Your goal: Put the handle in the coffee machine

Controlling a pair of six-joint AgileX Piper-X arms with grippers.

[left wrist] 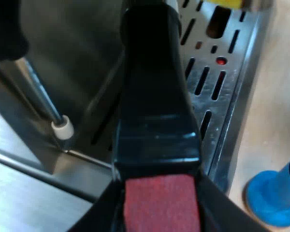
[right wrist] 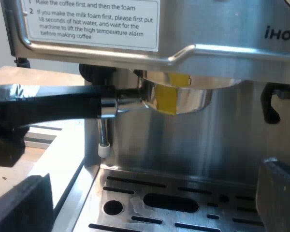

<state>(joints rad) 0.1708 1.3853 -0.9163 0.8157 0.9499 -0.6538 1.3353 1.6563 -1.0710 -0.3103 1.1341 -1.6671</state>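
Left gripper (left wrist: 158, 212) grips the handle (left wrist: 154, 96) at its red end, metal cup up under the coffee machine (right wrist: 222, 53) head. Right gripper (right wrist: 150, 198) hangs open over the drip tray (right wrist: 130, 191). Next, likely: twist to lock.

The metal holder (right wrist: 176, 96) sits under the front of the espresso machine (right wrist: 222, 48), its dark handle (right wrist: 53, 106) level.

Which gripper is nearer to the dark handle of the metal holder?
Left. The left gripper grips the handle at its red end. The right gripper is open, apart from it, over the drip tray.
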